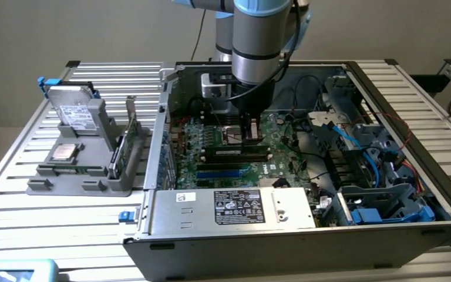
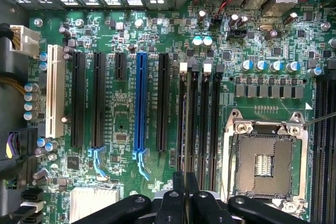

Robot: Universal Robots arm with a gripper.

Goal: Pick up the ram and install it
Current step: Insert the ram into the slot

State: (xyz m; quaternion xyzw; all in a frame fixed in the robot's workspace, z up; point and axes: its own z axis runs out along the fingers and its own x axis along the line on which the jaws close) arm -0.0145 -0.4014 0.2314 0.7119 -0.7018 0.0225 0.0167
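Slatted table [image 1: 14,200] bears a computer case [image 1: 288,254] and grey rack [image 1: 63,181]

Only the Dell logo on the motherboard can be read; the printing on the power supply's label [image 1: 239,207] is too small.

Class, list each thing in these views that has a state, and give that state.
thin ram stick: gripped edge-on, not yet seated.
black two-fingered gripper: shut on the thin ram stick.
long black memory slots: empty.
square metal processor socket: empty.
long blue expansion slot: empty.
dark metal computer case: side open.
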